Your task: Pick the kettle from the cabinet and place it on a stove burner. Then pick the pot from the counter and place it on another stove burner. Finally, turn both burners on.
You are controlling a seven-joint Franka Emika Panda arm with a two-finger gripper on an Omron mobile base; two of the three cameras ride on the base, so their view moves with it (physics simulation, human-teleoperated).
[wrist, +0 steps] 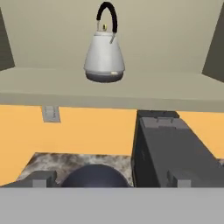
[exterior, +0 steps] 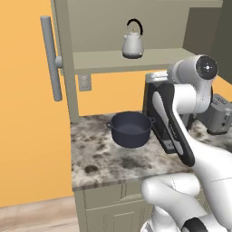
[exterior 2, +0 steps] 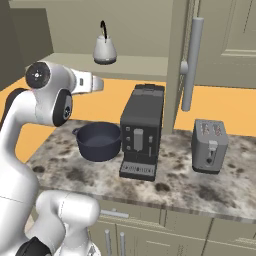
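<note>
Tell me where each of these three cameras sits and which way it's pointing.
Left base view: behind the arm's left, facing the counter; arm at lower right.
Right base view: behind its right, same counter; arm at lower left.
Hand view: on the hand, facing the cabinet shelf; open gripper fingertips at bottom.
Shared: kettle, pot, coffee machine.

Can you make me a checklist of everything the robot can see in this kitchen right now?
Surface: marble-look counter, nothing spilled.
Kettle: kettle upright on the shelf of the open cabinet, untouched.
Pot: pot on the counter, no lid, beside the coffee machine.
Clutter: toaster further along the counter.
Gripper: gripper open, holding nothing, facing the kettle from below shelf level.
Cables: nothing seen.
Surroundings: orange wall, wall socket under the shelf, cabinet door's long bar handle.
</note>
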